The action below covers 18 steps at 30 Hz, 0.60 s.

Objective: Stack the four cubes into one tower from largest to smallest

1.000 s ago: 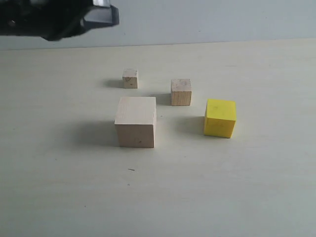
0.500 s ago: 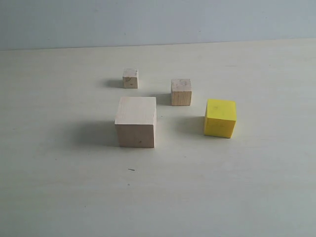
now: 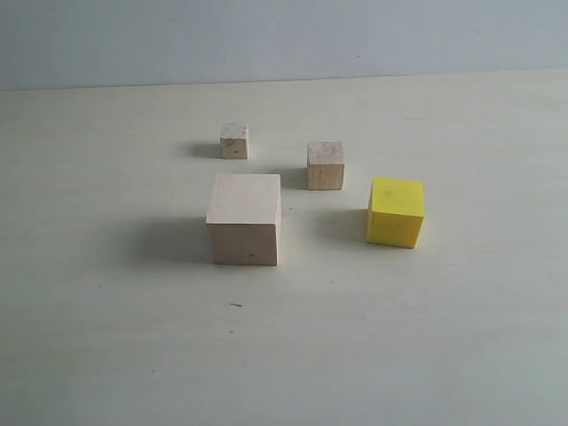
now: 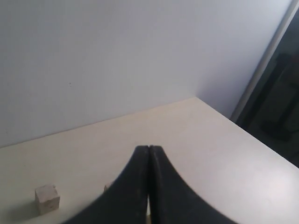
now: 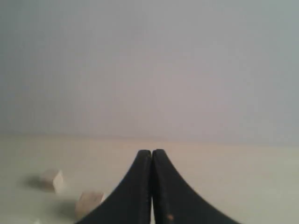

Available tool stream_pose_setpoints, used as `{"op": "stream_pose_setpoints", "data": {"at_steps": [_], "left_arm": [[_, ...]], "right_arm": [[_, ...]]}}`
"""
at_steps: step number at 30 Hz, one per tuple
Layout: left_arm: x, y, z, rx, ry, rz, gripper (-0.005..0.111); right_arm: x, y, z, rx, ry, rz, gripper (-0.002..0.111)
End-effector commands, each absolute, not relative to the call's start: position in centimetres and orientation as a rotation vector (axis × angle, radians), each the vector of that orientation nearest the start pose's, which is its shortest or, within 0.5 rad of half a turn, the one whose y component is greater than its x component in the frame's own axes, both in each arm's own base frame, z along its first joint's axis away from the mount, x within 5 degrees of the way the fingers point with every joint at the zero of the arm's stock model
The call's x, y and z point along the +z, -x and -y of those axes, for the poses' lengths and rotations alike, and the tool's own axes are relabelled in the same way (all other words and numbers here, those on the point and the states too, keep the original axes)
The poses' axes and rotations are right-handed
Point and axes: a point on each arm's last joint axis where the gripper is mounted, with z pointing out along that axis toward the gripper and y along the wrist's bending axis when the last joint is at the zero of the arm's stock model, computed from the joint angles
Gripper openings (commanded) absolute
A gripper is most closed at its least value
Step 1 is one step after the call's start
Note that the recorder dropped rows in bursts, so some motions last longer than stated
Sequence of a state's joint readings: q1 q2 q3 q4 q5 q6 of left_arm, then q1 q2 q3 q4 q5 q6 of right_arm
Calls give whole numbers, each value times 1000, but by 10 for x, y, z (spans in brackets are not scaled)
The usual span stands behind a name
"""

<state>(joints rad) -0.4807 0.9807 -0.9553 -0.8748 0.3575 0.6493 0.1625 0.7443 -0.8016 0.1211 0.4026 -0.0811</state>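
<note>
Pale table point(image 3: 106, 355), grey wall point(image 3: 355, 35) behind. Not yet stacked: big wood cube point(image 3: 244, 217) central, yellow cube point(image 3: 396, 211) at three o'clock, small cube point(image 3: 326, 165) at two, tiny cube point(image 3: 234, 140) at twelve. Left hand point(image 4: 148, 151) and right hand point(image 5: 152, 155) pinched together, empty. Probably light, rigid, smooth (grip flat opposite faces).

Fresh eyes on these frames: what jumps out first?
The bright yellow cube, right of centre on the table, pops first, standing apart from the large wood cube. Farther back sit the small wood cube and the tiny wood cube, nothing stacked. In the wrist views the left tool and right tool are both shut, empty.
</note>
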Motion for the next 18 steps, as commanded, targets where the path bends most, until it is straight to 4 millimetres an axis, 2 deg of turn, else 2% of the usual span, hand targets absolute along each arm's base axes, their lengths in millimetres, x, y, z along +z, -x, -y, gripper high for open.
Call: {"op": "stream_pose_setpoints", "data": {"at_steps": [1, 3, 6, 11, 14, 18], "left_arm": [[410, -165, 112, -714, -457, -1691, 0], [412, -161, 110, -707, -467, -1681, 0], [413, -156, 106, -670, -480, -1674, 0], [409, -152, 102, -639, -485, -1721, 0], [404, -150, 101, -642, -485, -1741, 0], [396, -150, 102, -647, -493, -1772, 0]], "right_arm": [[353, -182, -57, 399, 382, -2177, 0], [343, -193, -68, 515, 467, -2248, 0], [328, -205, -75, 579, 570, -2349, 0], [300, -219, -69, 447, 682, -2512, 0], [298, -231, -70, 434, 620, -2465, 0], [305, -243, -70, 415, 513, -2353, 0]]}}
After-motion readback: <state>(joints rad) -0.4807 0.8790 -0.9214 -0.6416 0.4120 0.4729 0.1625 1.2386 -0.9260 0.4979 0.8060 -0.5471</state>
